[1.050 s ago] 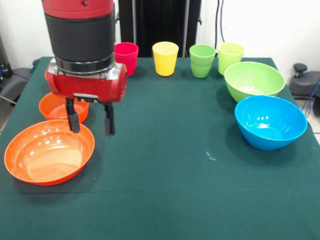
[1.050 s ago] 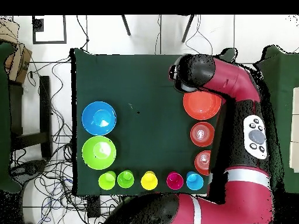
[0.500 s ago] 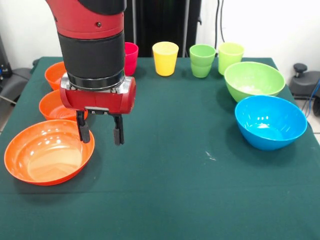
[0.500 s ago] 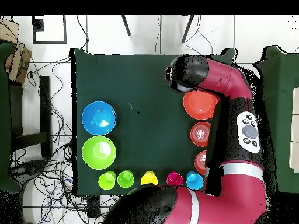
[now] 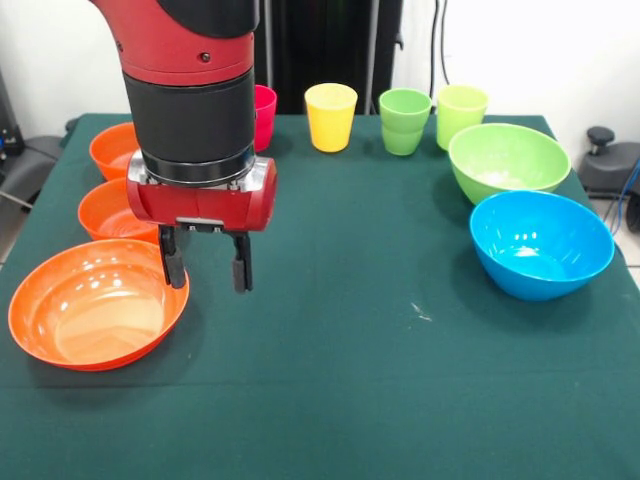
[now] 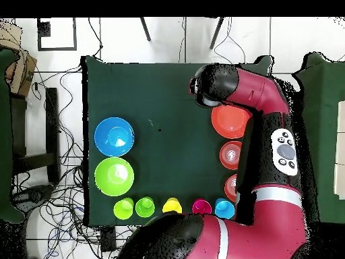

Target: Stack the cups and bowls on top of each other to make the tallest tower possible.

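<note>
My gripper (image 5: 205,270) hangs open and empty well above the table (image 5: 330,360), beside the wide orange bowl (image 5: 95,305). The risk I see is here: if I come down as I am, my fingers would meet bare table beside the glossy bowl, and its thin sloping wall would likely slip from a pinch.

Left to right in the front view, nothing is stacked into a tower yet. The wide bowl sits nearest, shallow and shiny; behind it lie two small orange bowls (image 5: 112,212), partly hidden by my arm. Along the far edge stand a pink cup (image 5: 264,115), a yellow cup (image 5: 331,116) and two green cups (image 5: 405,121). The lime bowl (image 5: 508,160) and blue bowl (image 5: 541,243) sit at right. The overhead view also shows a sky blue cup (image 6: 224,209).
</note>
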Robot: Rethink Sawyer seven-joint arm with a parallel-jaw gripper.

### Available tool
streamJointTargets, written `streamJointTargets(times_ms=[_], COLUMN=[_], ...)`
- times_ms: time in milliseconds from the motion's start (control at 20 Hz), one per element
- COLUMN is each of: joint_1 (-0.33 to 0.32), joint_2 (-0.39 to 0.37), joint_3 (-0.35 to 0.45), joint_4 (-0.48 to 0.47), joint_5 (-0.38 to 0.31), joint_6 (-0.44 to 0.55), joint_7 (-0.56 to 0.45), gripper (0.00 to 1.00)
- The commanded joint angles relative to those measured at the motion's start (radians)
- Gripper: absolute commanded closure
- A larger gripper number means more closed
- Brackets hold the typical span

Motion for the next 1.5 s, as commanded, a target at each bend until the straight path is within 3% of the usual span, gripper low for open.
streamJointTargets(times_ms=[50,1500], joint_1=[0.027,-0.037], joint_2=[-0.017,-0.043], joint_3=[0.084,0.097], joint_4=[-0.031,-0.02], joint_5=[-0.067,-0.084], joint_6=[0.089,0.096], joint_7=[-0.135,-0.213], gripper=[0.0,0.0])
